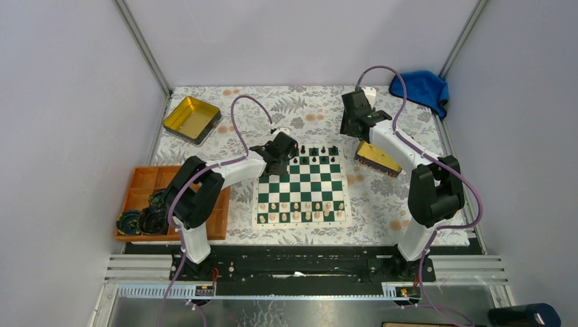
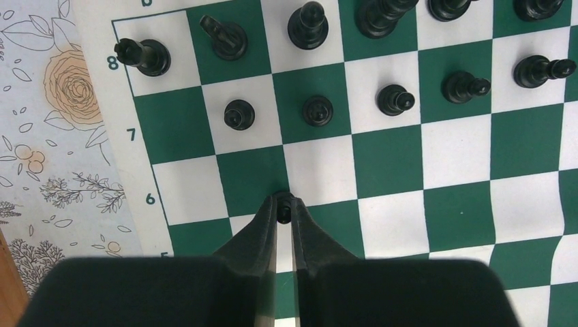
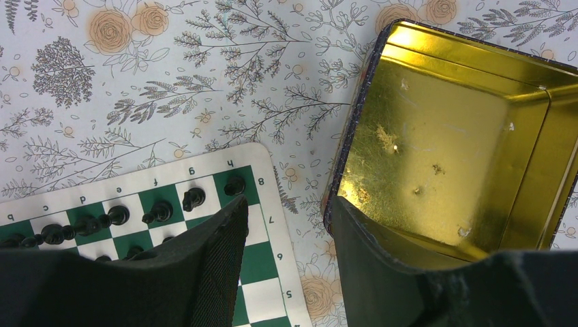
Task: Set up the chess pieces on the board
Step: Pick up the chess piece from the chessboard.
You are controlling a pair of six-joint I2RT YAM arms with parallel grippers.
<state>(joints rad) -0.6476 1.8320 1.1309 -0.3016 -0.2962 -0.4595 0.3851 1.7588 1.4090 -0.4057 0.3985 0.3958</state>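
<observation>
Board (image 1: 302, 187): green and white, centre of table. Black chess pieces (image 2: 317, 109) stand on rows 7 and 8; square a7 bare. Cream pieces (image 1: 300, 210) fill the near rows. Left gripper (image 2: 284, 201): pinched on one black pawn (image 2: 283, 212) above row 6. Right gripper (image 3: 287, 204): fingers spread, above gold tin (image 3: 443, 143) beside the board's corner

The left arm (image 1: 228, 170) and right arm (image 1: 402, 146) are white with black joints. Purple cables (image 1: 247, 97) loop along them. Black fingers (image 2: 262, 228).
</observation>
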